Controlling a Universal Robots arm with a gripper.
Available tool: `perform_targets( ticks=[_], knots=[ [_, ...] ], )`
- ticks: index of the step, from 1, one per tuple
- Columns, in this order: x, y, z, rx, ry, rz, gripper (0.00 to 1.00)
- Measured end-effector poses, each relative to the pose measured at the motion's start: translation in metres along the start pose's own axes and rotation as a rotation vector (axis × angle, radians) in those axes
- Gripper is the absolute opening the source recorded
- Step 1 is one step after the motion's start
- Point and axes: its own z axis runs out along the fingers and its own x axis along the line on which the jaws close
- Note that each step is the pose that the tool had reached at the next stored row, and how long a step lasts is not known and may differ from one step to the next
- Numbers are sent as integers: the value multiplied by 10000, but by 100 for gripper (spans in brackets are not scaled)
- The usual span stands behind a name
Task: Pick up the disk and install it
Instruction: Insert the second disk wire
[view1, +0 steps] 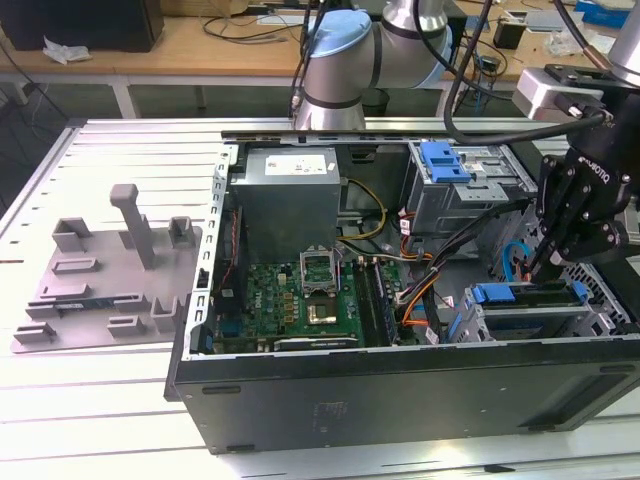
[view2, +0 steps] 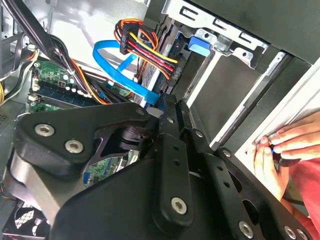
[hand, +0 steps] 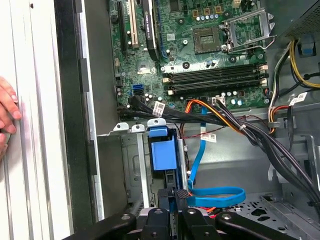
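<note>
One open computer case (view1: 400, 390) is being shown lying on a slatted metal surface (view1: 120, 400), with a grey fixture plate (view1: 100, 290) resting beside it toward the exterior view's left. The arm's black claw (view1: 548, 262) is being held low inside the case, at the drive bay near the exterior view's right. The disk (view1: 525, 297), with its blue bracket, is being seen standing on edge in that bay; in the first wrist view its blue tab (hand: 164, 152) is lying directly ahead of the fingertips (hand: 181, 194). The claw is being kept clenched on the disk's edge, with the fingertips close together. A blue cable (hand: 215, 195) is being seen looped just beside the fingertips. A person's hands are being held over the slatted surface beside the case.
</note>
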Motion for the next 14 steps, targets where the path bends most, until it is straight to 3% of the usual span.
perform_targets(
  ticks=[1,3,4,5,14],
  knots=[
    [0,0,0,0,-3,0,16],
    [1,-1,1,10,-121,-12,16],
    [1,0,1,41,-327,-30,16],
    [3,-1,1,62,-428,-40,16],
    [28,-4,11,71,-461,-80,16]
  ],
)
